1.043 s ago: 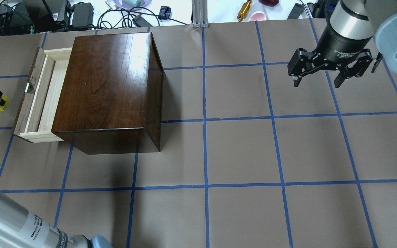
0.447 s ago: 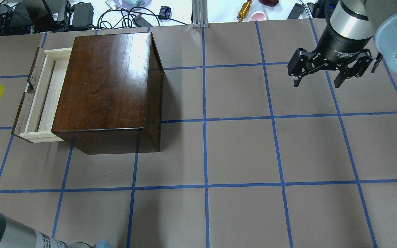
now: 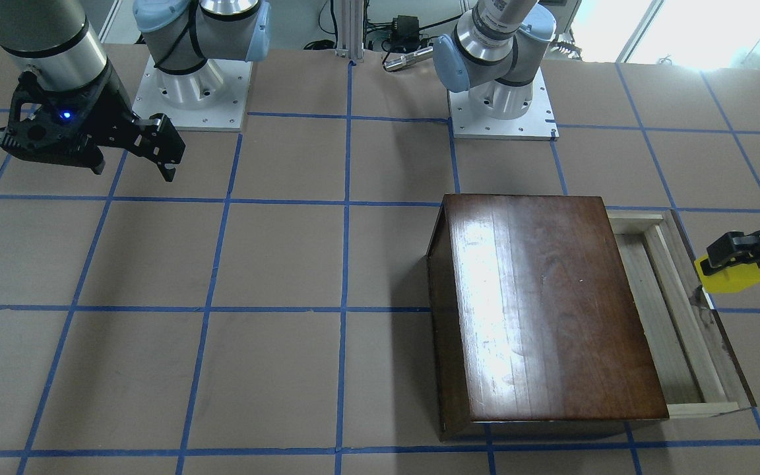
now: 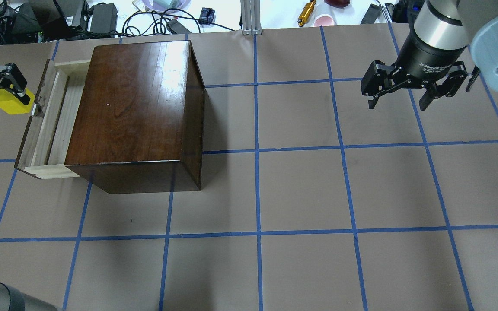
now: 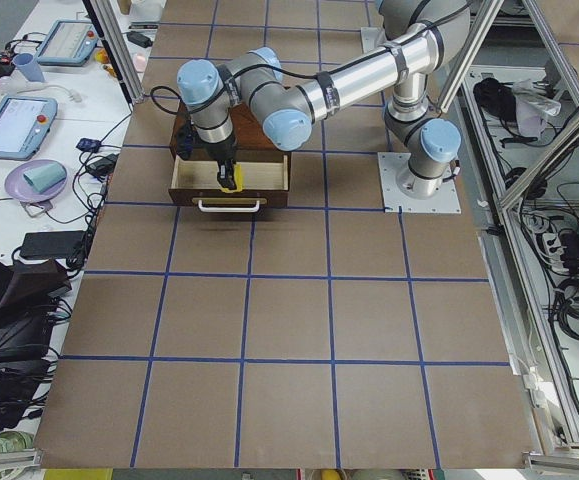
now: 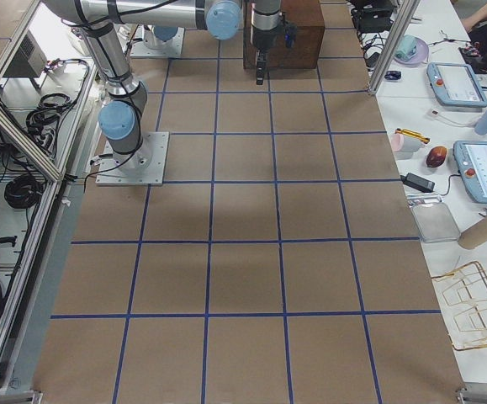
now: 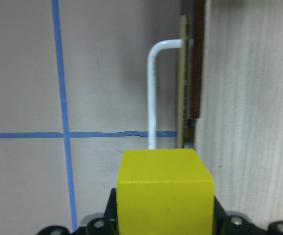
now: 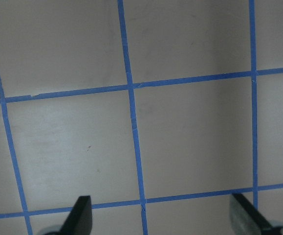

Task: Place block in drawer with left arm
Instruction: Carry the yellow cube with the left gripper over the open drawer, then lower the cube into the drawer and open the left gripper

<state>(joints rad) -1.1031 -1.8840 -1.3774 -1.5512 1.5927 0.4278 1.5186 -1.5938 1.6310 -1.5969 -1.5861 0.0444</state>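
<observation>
At the left edge of the overhead view, the left gripper (image 4: 8, 92) clamps the block (image 4: 12, 105) just outside the front panel of the open drawer (image 4: 54, 125), probably to carry it over that panel. Upper right, the right gripper (image 4: 398, 103) hangs wide and empty, out of the way.

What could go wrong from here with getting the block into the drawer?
The block in the left claw seems to hang over the pull and front panel: released now, it could bounce outside the drawer. The open strip beside the box is narrow, so the block may catch an edge.
</observation>
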